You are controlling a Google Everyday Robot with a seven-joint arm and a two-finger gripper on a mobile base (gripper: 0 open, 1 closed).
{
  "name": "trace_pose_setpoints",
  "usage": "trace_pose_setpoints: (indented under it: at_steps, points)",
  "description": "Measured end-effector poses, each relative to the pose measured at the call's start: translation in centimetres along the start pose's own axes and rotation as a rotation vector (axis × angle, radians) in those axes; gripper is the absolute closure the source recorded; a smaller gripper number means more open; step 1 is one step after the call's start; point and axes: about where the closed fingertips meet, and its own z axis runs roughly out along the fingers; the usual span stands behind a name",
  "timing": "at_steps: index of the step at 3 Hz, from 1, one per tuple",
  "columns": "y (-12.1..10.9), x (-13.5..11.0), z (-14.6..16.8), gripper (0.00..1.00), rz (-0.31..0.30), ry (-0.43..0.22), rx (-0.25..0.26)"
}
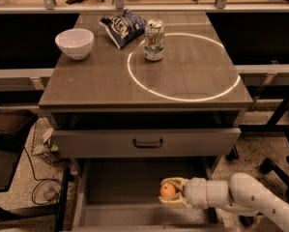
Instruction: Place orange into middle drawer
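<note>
The orange (168, 191) is grasped in the tool (171, 192), whose pale fingers (176, 181) close on it from above and below. The fruit hangs over the right part of the open middle drawer (116, 190), inside its low walls; whether it touches the grey floor cannot be told. The arm reaches in from the lower right, level with the drawer opening. Judged from this, the carry to the drawer is essentially done. What is left is to lower the orange if it is not already down, release it and withdraw the arm. Above, the drawer front (147, 142) with a dark bar handle is nearly shut. On the bench (100, 81) stand a white bowl (75, 42), a chip bag (123, 27) and a soda can (154, 40), none involved.
</note>
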Motion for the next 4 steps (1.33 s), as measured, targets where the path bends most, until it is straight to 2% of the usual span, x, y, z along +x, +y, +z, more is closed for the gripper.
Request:
trace_pose_setpoints:
  at_steps: [1, 2, 4]
  points:
    - [0.3, 0.7, 2.9, 1.00, -0.032, 0.023, -0.008]
    - [1.3, 0.1, 6.8, 1.00, -0.094, 0.079, -0.031]
    - [1.0, 0.1, 14.9, 1.00, -0.186, 0.168, -0.105]
